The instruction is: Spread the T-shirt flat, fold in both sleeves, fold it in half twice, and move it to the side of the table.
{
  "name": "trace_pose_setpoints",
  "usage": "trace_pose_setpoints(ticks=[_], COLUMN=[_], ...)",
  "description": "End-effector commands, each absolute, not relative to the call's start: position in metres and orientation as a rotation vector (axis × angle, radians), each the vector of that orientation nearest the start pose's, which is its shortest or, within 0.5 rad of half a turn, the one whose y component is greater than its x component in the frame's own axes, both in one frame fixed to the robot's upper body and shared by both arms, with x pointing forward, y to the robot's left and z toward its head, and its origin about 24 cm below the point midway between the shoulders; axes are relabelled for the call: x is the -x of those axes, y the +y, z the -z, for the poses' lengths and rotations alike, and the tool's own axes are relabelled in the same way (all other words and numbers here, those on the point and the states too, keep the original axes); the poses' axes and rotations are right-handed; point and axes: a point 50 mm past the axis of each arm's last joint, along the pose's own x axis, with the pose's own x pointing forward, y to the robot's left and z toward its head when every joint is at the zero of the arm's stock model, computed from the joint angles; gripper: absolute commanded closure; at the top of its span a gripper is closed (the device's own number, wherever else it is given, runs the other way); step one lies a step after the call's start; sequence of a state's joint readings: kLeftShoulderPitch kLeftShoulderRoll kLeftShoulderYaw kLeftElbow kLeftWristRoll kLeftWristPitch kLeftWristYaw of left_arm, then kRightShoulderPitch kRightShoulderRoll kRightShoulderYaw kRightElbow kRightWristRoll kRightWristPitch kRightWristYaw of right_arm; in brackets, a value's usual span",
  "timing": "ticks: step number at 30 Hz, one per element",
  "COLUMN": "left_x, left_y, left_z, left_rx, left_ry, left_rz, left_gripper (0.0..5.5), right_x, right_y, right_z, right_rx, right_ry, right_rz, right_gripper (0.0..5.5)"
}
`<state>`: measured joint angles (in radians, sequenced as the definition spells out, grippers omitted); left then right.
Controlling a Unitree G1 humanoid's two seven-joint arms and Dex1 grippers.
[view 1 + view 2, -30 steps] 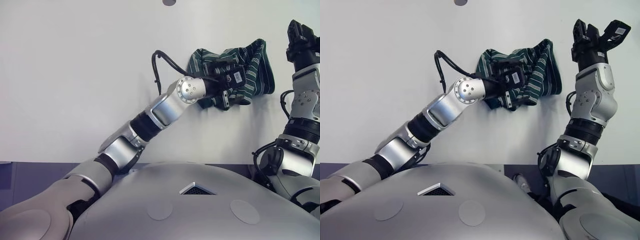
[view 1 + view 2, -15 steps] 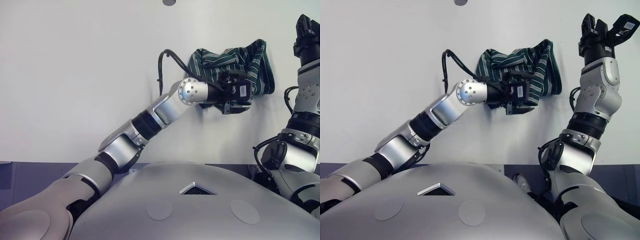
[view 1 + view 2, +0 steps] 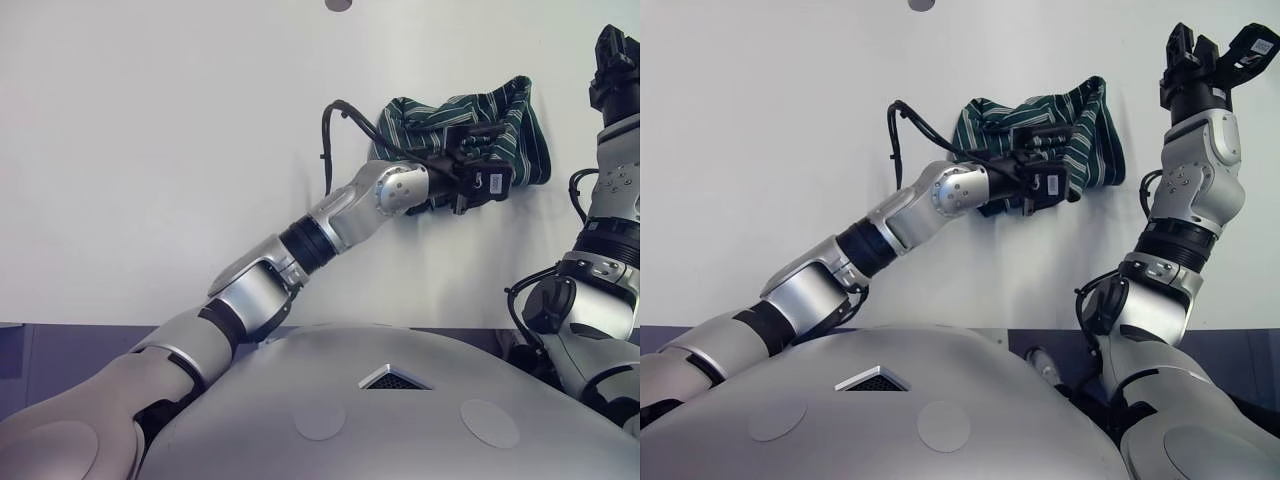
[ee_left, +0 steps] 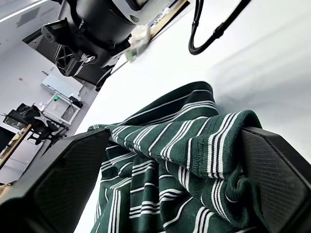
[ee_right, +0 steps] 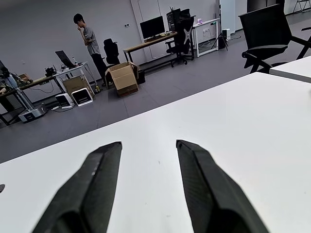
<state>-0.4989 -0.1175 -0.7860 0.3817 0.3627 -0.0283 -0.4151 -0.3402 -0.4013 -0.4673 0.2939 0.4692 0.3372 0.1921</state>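
The T-shirt (image 3: 505, 115), dark green with thin white stripes, lies crumpled in a heap on the white table (image 3: 150, 150), far out and to the right. My left gripper (image 3: 480, 170) sits low over the heap's near edge. In the left wrist view its fingers (image 4: 73, 179) stand wide apart, open, with a bunched striped fold (image 4: 194, 155) between them. To the right of the shirt my right gripper (image 3: 1215, 55) is held up with its tips pointing away. It is open, and nothing lies between its fingers (image 5: 97, 184) above bare table.
A small dark round mark (image 3: 338, 4) sits at the table's far edge. The table's near edge (image 3: 100, 322) runs just ahead of me. A black cable loop (image 3: 330, 135) stands off the left wrist. Desks and chairs (image 5: 160, 29) fill the room beyond.
My left arm has stretched farther out and to the right, sliding its gripper across the shirt's near edge. The right gripper rose and shifted right, then held still. The shirt has barely moved.
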Motion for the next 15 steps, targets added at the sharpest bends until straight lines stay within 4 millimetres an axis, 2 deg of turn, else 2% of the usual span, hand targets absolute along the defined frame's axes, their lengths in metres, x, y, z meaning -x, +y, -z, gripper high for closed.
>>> trace_pose_setpoints(ticks=[1, 2, 9, 15], left_x=[-0.2338, -0.2344, -0.234, -0.2347], left_y=[-0.0818, -0.0814, -0.0811, -0.0804], left_z=[-0.0636, -0.0626, -0.0614, -0.0645], left_rx=[-0.651, -0.662, -0.659, -0.552], left_ry=[-0.196, -0.193, -0.182, -0.136], left_rz=[1.273, 1.271, 1.272, 1.277], left_gripper=[0.99, 0.99, 2.09, 3.14], right_x=[-0.2958, -0.2958, -0.2952, -0.2951], right_y=[-0.3076, -0.3074, -0.3057, -0.3039], right_z=[-0.0927, -0.0927, -0.0904, -0.0891], right_rx=[-0.282, -0.282, -0.273, -0.268], right_ry=[0.052, 0.052, 0.057, 0.058], right_rz=[0.183, 0.182, 0.172, 0.162], right_gripper=[3.41, 3.41, 3.41, 3.41])
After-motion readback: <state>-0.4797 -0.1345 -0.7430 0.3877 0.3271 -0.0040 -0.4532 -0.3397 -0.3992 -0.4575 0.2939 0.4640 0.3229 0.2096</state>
